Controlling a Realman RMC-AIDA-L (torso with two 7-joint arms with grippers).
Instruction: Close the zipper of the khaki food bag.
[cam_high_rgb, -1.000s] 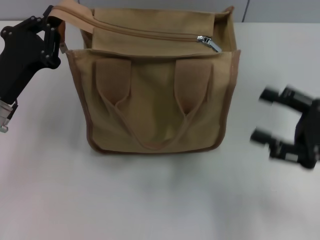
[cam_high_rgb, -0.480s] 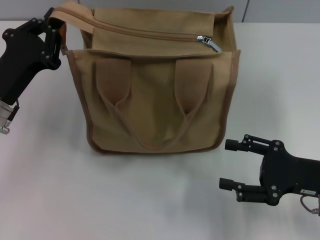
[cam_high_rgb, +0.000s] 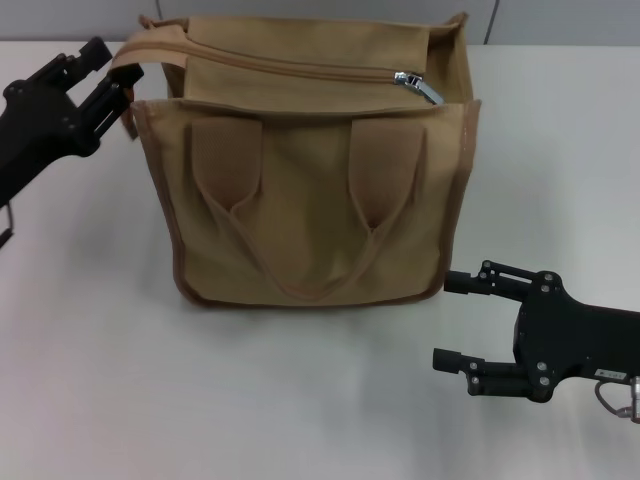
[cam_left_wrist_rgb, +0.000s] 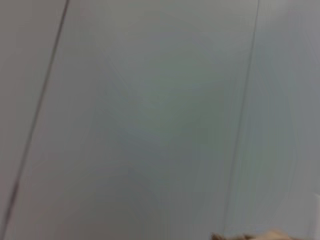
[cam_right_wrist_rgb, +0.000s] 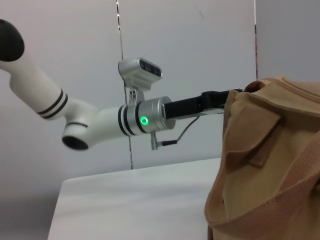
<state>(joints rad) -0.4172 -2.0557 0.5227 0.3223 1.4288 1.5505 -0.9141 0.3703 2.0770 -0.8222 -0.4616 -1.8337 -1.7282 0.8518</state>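
Note:
The khaki food bag (cam_high_rgb: 310, 190) stands upright in the middle of the table, handles hanging down its front. The zipper (cam_high_rgb: 290, 62) runs along its top, with the silver slider (cam_high_rgb: 415, 84) at the right end. My left gripper (cam_high_rgb: 110, 72) is open at the bag's upper left corner, its fingers apart at the strap end (cam_high_rgb: 140, 52). My right gripper (cam_high_rgb: 448, 322) is open and empty, low over the table just off the bag's front right corner. The right wrist view shows the bag (cam_right_wrist_rgb: 270, 165) and the left arm (cam_right_wrist_rgb: 100, 122) behind it.
The white table (cam_high_rgb: 250, 400) stretches in front of the bag and to both sides. A grey wall (cam_left_wrist_rgb: 150, 100) stands behind the table. The left wrist view shows only that wall and a sliver of khaki cloth (cam_left_wrist_rgb: 250, 236).
My left gripper has opened and dropped back to the left, and the strap end has sunk a little but still lies over one of its fingers. My right gripper swung down to the front right and now holds almost still.

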